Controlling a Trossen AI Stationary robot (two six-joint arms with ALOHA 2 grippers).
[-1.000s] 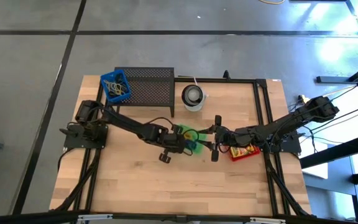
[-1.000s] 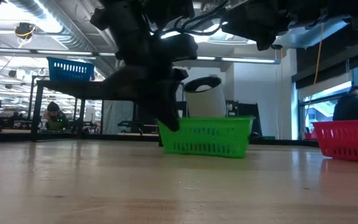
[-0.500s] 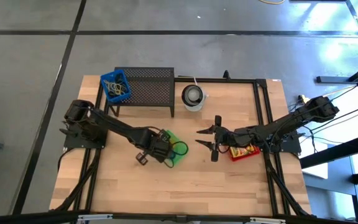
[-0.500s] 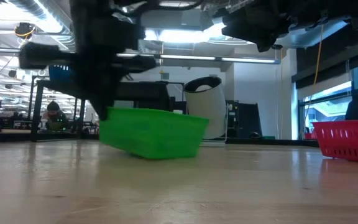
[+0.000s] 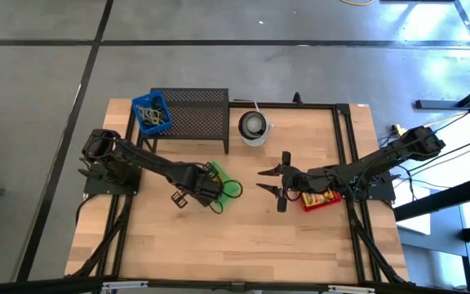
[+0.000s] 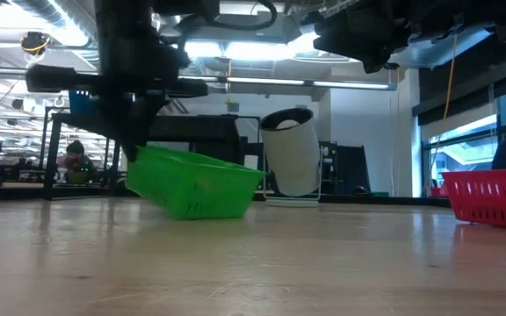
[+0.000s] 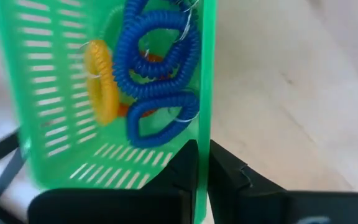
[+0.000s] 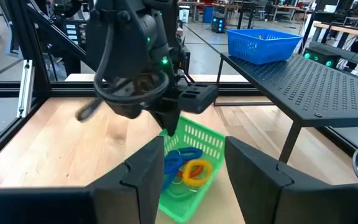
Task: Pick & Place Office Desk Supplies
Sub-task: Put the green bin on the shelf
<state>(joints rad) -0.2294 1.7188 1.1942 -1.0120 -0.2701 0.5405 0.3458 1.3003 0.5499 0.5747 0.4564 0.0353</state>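
Observation:
A green slotted basket sits left of the table's middle. It holds blue coil loops, a yellow-orange one and something red beneath. My left gripper is shut on the basket's wall. My right gripper hangs open a little to the basket's right, and touches nothing. From the right wrist view the basket shows beyond that gripper, with the left gripper above it. My left gripper pinches one side wall of the green basket at its rim, one finger inside and one outside. It comes from above at the basket's left end. The basket hangs tilted, that end raised, the lower edge near the table.
A red basket with a yellow-printed box lies under the right arm. A blue basket of small items sits on the black mesh rack at the far edge, with a white cup beside it. Bare wood lies toward the near edge.
The left gripper has pulled back toward the table's left, taking the green basket with it from beside the right gripper. The basket, level on the table a second ago, is now tipped with its held end raised. The right gripper has kept still.

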